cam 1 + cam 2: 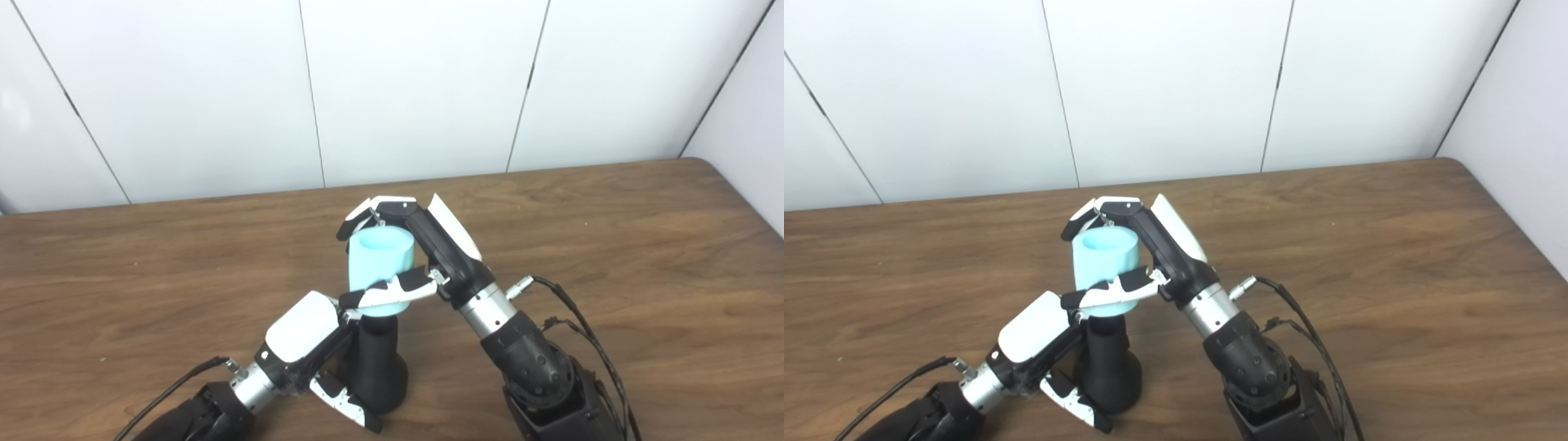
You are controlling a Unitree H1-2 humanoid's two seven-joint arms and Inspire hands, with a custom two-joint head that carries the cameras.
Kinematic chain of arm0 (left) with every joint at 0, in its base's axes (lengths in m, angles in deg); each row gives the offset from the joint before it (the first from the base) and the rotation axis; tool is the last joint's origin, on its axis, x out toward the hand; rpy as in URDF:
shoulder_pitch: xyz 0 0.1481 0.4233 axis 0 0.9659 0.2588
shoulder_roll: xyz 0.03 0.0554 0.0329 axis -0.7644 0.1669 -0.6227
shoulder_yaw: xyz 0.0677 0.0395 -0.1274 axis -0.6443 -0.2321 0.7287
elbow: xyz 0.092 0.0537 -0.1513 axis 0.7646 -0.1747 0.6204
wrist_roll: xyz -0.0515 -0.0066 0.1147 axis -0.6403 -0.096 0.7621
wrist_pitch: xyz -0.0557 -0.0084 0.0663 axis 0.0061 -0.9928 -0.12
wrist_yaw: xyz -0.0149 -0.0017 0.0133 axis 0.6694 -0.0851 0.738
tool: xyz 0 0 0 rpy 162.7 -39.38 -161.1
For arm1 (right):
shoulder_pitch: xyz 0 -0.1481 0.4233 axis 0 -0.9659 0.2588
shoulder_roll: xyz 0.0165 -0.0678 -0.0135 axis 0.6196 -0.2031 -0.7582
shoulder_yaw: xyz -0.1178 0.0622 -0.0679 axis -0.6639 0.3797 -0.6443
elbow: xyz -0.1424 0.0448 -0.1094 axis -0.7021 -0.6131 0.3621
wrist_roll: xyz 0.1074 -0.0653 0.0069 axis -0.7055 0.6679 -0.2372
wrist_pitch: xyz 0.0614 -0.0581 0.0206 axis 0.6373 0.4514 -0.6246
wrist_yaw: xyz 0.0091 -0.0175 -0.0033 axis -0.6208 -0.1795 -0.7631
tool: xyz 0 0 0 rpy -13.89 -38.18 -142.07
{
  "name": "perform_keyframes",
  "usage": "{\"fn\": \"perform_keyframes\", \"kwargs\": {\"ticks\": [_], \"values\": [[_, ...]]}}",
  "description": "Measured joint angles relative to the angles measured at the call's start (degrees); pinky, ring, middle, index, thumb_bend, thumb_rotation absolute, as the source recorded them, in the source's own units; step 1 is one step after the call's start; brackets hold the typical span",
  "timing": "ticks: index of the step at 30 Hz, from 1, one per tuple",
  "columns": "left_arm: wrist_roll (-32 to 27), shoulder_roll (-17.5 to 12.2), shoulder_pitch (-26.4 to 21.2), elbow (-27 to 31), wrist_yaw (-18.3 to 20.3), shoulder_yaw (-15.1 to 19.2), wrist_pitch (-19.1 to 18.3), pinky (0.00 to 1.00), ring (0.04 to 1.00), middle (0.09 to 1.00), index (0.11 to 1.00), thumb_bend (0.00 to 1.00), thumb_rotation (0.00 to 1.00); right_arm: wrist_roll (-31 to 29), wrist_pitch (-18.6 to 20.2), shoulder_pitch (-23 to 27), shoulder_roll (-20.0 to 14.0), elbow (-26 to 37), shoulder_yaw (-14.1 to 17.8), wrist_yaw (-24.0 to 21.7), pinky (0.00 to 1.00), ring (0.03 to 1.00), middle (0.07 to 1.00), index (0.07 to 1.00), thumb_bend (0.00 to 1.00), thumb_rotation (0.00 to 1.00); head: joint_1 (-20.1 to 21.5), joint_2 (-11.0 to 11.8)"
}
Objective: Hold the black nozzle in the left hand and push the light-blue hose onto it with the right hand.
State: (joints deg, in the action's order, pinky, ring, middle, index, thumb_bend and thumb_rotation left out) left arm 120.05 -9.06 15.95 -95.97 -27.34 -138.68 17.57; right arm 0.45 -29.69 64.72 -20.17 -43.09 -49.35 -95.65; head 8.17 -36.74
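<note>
On the brown wooden table [612,245], in front of a white panelled wall [416,86], the two hands meet near the middle of the near edge. The left hand [306,343] comes in from the lower left and is wrapped around the black nozzle [376,361], which stands upright with its wide flared base resting on the tabletop and its narrower neck rising between the fingers; the white back of the hand faces up, and one white-and-black finger [343,404] curls down past the base on the near side. The hand is closed on the nozzle's neck, though how tightly it presses cannot be told. Directly above, the light-blue hose [380,269] — a short, thick, hollow cylinder with its open end facing up — sits over the top of the nozzle, its lower rim meeting the black neck so that the nozzle's tip is hidden inside or behind it. The right hand [429,251] reaches in from the lower right, its arm angled up and to the left, and is clamped on the hose: the fingers [373,211] hook around the far side at the upper rim, while the thumb [392,294] lies across the near side just above the lower rim. Black cables [582,331] trail from the right wrist along the table.
</note>
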Motion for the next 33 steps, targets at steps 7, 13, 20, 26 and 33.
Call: {"fn": "perform_keyframes", "kwargs": {"ticks": [7, 13, 20, 26, 33], "values": [[0.0, 0.1, -0.1, -0.1, 0.1, -0.1, 0.0, 0.40, 0.523, 0.503, 0.465, 0.52, 0.00, 0.0, 0.0, -0.4, 0.1, 0.1, -0.2, -0.3, 0.17, 0.253, 0.465, 0.511, 0.53, 0.00, -0.3, -0.7], [0.1, 0.2, -0.1, -0.1, 0.3, 0.1, 0.0, 0.40, 0.522, 0.503, 0.466, 0.52, 0.00, 0.0, 0.0, -2.5, 0.3, 0.1, -0.6, -0.3, 0.19, 0.274, 0.464, 0.512, 0.52, 0.00, -0.4, -1.1], [0.1, 0.2, 0.0, 0.0, 0.6, 0.3, 0.0, 0.41, 0.522, 0.502, 0.466, 0.52, 0.00, 0.0, -0.1, -4.0, 0.5, 1.5, -1.0, -0.2, 0.17, 0.240, 0.462, 0.513, 0.53, 0.00, -0.4, -2.0], [0.1, 0.3, 0.0, 0.0, 0.6, 0.3, 0.0, 0.41, 0.521, 0.501, 0.467, 0.52, 0.00, -0.1, -0.1, -4.4, 0.5, 1.5, -1.0, -0.2, 0.15, 0.220, 0.459, 0.517, 0.52, 0.00, -0.4, -2.4], [0.1, 0.3, 0.0, 0.0, 0.6, 0.3, 0.0, 0.42, 0.521, 0.500, 0.469, 0.52, 0.00, -0.2, -0.8, -5.5, 0.5, 1.9, -1.3, -0.1, 0.14, 0.217, 0.458, 0.518, 0.52, 0.00, -0.4, -2.5]]}}
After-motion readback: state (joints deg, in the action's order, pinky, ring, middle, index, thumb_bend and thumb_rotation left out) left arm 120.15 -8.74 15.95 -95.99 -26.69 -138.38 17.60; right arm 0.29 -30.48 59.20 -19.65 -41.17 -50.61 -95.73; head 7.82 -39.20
